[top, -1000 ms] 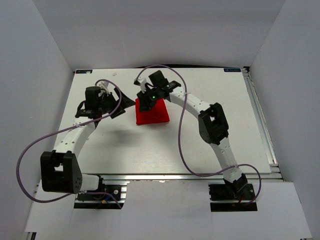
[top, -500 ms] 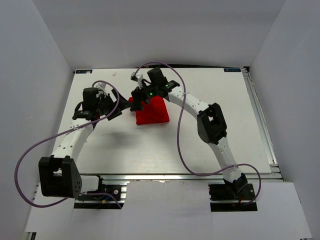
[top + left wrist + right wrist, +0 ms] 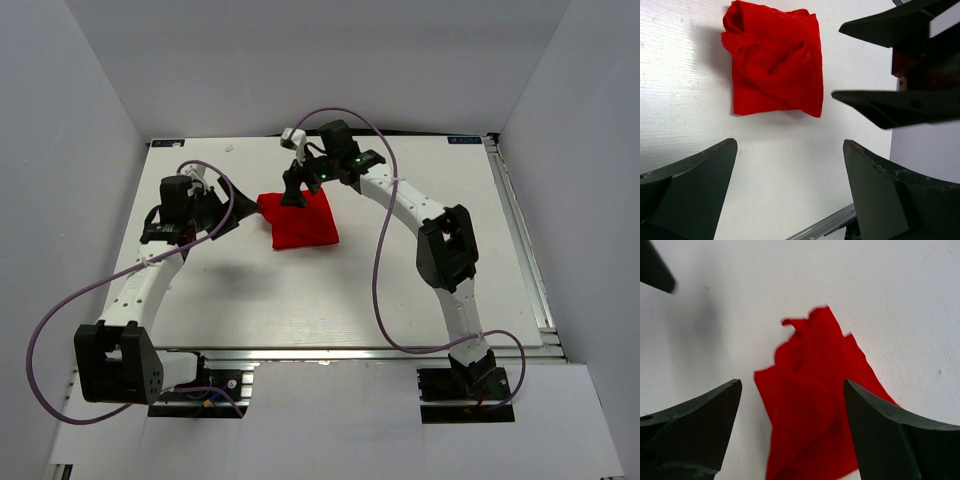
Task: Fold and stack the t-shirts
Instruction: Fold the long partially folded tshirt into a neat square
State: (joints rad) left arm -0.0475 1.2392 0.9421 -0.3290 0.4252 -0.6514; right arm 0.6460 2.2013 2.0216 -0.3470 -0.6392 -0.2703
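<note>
The red t-shirt (image 3: 302, 221) lies folded into a small, rumpled square on the white table. It also shows in the left wrist view (image 3: 772, 65) and the right wrist view (image 3: 815, 410). My right gripper (image 3: 293, 190) is open and empty above the shirt's far left part, and the cloth lies below its spread fingers (image 3: 792, 382). My left gripper (image 3: 238, 205) is open and empty just left of the shirt, and its fingers (image 3: 790, 145) are over bare table, apart from the cloth. The neck label is hidden.
The white table (image 3: 420, 270) ends in a metal rail at the near edge (image 3: 340, 352) and along the right side (image 3: 520, 230). White walls enclose the left, back and right. Purple cables loop over both arms. The right gripper's fingers (image 3: 890, 107) hang at the right of the left wrist view.
My right gripper has lifted off the shirt and drawn back towards the far side. My left arm has shifted slightly left. The shirt stays in place.
</note>
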